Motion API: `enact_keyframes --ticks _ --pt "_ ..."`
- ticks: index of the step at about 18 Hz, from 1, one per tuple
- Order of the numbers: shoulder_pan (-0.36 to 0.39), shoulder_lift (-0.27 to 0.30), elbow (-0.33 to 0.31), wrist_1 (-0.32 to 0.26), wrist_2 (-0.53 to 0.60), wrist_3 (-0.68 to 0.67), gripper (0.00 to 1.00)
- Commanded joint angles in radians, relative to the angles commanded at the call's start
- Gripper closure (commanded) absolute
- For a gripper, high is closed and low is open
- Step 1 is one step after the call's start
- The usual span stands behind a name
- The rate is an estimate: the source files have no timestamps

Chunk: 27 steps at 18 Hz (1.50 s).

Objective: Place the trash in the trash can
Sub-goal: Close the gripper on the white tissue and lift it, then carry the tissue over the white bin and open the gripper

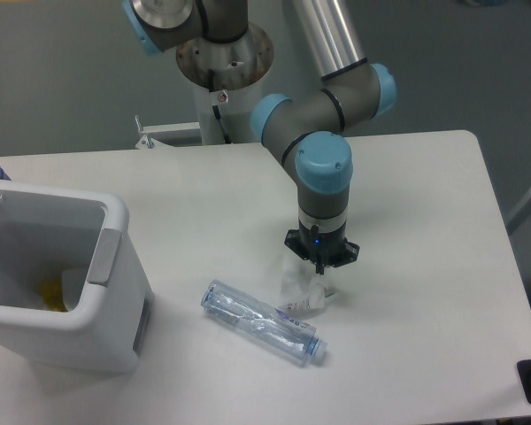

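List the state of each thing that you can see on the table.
gripper: closed on the wad, holding it.
crumpled wad: held in the gripper, hanging from its fingertips.
plastic bottle: lying flat, capped.
trash can: upright, open, something yellow inside.

white trash can [115, 305], clear bottle [261, 321], blue cap [319, 351]
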Motion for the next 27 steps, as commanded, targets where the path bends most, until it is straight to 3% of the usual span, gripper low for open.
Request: enact_keyframes --ticks 8,14,21,27 --pt "0.025 0.089 0.020 -0.012 -0.119 -0.084 1.00" --pt "-0.003 0.158 0.035 -0.012 -0.216 -0.181 1.00" --pt "-0.066 0.198 0.161 -0.012 -0.342 -0.357 1.00" --pt "-0.196 0.248 0.261 -0.012 -0.342 -0.497 1.00"
